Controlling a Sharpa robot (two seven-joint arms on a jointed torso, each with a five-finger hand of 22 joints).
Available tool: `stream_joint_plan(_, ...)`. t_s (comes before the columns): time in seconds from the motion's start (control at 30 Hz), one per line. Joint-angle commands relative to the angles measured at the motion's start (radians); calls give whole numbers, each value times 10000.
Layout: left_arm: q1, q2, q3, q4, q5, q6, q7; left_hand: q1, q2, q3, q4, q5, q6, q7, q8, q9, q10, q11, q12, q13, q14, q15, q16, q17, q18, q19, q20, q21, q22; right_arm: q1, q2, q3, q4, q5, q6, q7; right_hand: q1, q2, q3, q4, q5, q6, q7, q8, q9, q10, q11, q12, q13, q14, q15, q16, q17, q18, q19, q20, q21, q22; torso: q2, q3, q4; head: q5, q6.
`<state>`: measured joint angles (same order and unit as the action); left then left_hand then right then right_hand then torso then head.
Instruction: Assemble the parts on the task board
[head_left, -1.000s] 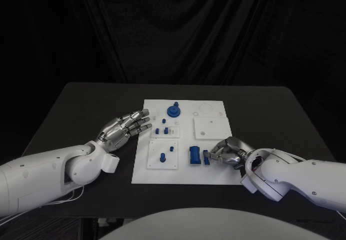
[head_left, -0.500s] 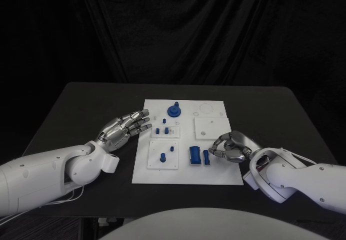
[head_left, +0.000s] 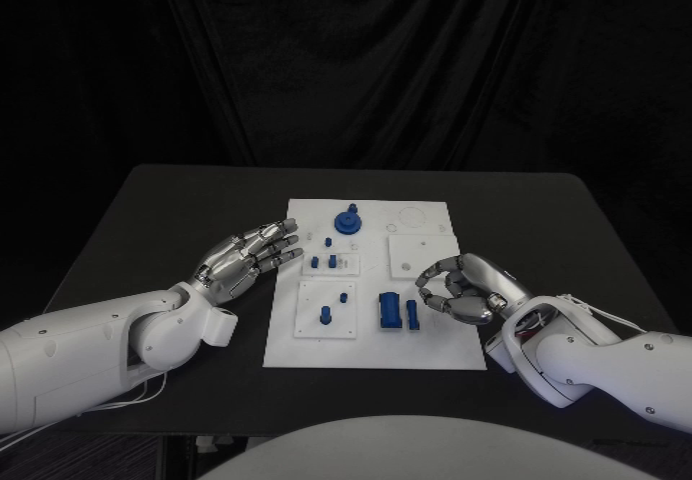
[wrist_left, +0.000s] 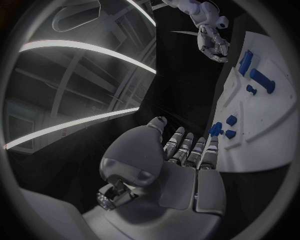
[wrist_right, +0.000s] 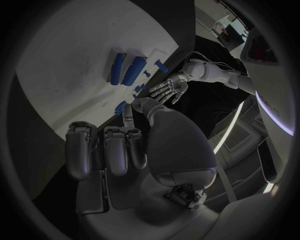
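— Where the table's near edge runs, what sits closest?

— Two white, smooth-shelled arms, each ending in a silver metallic hand. The right hand (head_left: 464, 290) hovers over the right edge of the board (head_left: 433, 352), fingers curled, thumb and index fingertips together, grasping nothing. The left hand (head_left: 248, 258) hovers just beside the board's left edge, fingers straight and spread, also empty.

— And the board itself?

— A flat white rectangular plate in the middle of the matte black table (head_left: 144, 220), with several raised square panels on it. On its near half, a chunky blue block (head_left: 389, 309) lies lengthwise with a slimmer blue bar (head_left: 414, 314) just beside it, toward the right hand. On the near left panel a small blue peg (head_left: 325, 316) and a smaller blue stud (head_left: 346, 297) stand apart.

— Farther back?

— Near the left hand's fingertips, two short blue pegs (head_left: 325, 261) stand close together. Beyond them, toward the far edge, a round blue knob (head_left: 348, 219) with a stem rises from the board. A plain white square panel (head_left: 423, 254) sits by the right edge, and a faint circular outline marks the far right corner.
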<state>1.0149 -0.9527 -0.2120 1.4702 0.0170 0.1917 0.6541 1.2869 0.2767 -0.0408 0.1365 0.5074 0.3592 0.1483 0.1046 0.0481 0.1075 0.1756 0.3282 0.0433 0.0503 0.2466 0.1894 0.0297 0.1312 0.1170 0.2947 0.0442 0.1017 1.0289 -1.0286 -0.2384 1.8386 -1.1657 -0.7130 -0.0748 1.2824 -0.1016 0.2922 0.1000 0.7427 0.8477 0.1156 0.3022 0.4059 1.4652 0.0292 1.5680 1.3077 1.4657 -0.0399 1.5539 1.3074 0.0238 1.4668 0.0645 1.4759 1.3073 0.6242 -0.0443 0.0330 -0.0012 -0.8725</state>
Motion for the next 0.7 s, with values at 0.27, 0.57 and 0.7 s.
stream_joint_plan(0.27,-17,3,8,19,14,115,101,101,-18,70,14,59,-6,289,43,6,-2,-30,36,10,77,18,58,15,-161,73,-20,60,-8,-137,31,-5,-81,-555,826,-114,18,-105,335,-352,113,146,112,-967,-978,1056,133,28,2631,981,125,59,2301,10,608,147,98,2308,0,-1,5,17,-2)
stream_joint_plan(0.57,-18,1,8,19,14,118,97,101,-18,70,14,59,-6,289,43,6,-2,-30,36,10,77,18,58,15,-161,73,-20,60,-8,-204,111,-4,-204,-589,1265,-432,22,-123,497,-542,288,-106,155,-1419,-1379,1056,95,28,2631,972,92,47,2262,22,588,127,68,2294,1,0,2,30,-2)
stream_joint_plan(0.7,-19,0,8,21,14,118,96,101,-18,70,14,59,-6,289,43,6,-2,-30,36,10,77,18,58,15,-161,73,-20,60,-8,-215,143,-3,-256,-625,1365,-544,-18,-128,508,-561,263,-124,170,-1493,-1461,1056,106,28,2631,965,100,36,2228,28,575,127,46,2285,2,1,5,26,-2)
